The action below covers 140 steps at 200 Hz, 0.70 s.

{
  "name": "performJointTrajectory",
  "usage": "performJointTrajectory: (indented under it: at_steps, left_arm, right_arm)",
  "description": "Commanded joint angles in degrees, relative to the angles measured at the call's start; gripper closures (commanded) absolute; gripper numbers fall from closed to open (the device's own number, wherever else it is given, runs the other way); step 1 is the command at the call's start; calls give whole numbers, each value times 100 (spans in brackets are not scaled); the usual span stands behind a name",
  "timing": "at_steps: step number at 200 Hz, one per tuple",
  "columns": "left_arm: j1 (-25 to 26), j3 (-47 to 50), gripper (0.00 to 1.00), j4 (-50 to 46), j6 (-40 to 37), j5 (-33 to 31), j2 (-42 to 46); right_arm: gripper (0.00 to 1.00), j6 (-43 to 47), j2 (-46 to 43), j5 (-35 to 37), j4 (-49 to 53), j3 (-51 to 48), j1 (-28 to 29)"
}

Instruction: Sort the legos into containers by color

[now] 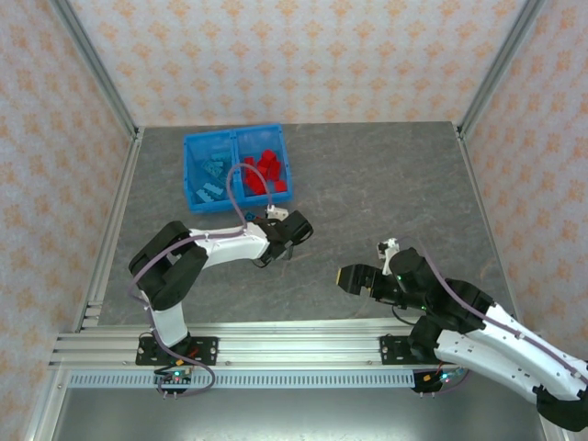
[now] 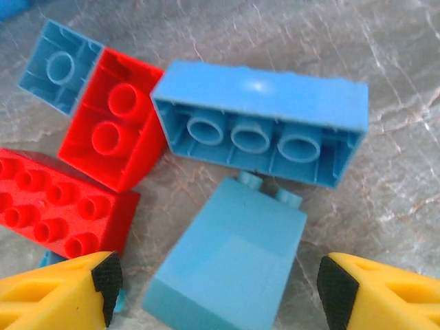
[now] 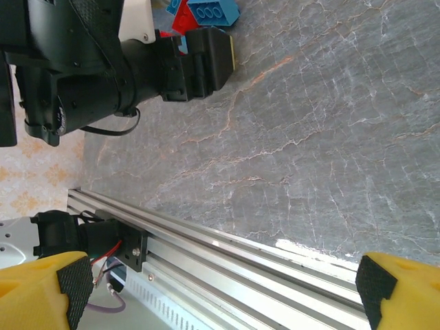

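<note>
My left gripper [image 2: 221, 289] is open low over a loose pile of legos on the table. A light blue brick [image 2: 230, 265] lies on its side between the fingers, touching neither pad. Beyond it lie a long blue brick [image 2: 265, 124] with its hollow underside showing, two red bricks [image 2: 113, 130] [image 2: 58, 206] and another blue one [image 2: 58, 65]. From above, the left gripper [image 1: 285, 241] sits just in front of the blue bin [image 1: 237, 135]; its left compartment holds blue legos [image 1: 209, 176], its right one red legos [image 1: 265, 171]. My right gripper [image 1: 349, 278] [image 3: 223, 289] is open and empty.
An aluminium rail [image 1: 276, 342] [image 3: 227, 254] runs along the table's near edge, just under the right gripper. The left arm [image 3: 103, 62] fills the upper left of the right wrist view, with bricks [image 3: 206, 10] past it. Patterned walls close in three sides.
</note>
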<state>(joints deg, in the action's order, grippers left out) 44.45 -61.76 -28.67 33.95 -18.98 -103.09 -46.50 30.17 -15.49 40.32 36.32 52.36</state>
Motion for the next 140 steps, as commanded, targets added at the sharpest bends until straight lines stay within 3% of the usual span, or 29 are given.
performJointTrajectory:
  at_steps: [1, 58, 110, 140]
  left_arm:
    - [-192, -218, 25, -148, -293, -157, 6]
    - [-332, -119, 54, 291, -402, 780, -277]
    - [-338, 202, 70, 527, -130, 1094, -256]
    - [-347, 231, 71, 413, -97, 1172, 692]
  right_arm:
    - [1, 33, 15, -16, 28, 209, 37]
    - [1, 10, -49, 24, 144, 188, 37]
    - [1, -11, -44, 12, 70, 178, 33]
    - [1, 22, -55, -214, -118, 243, 38]
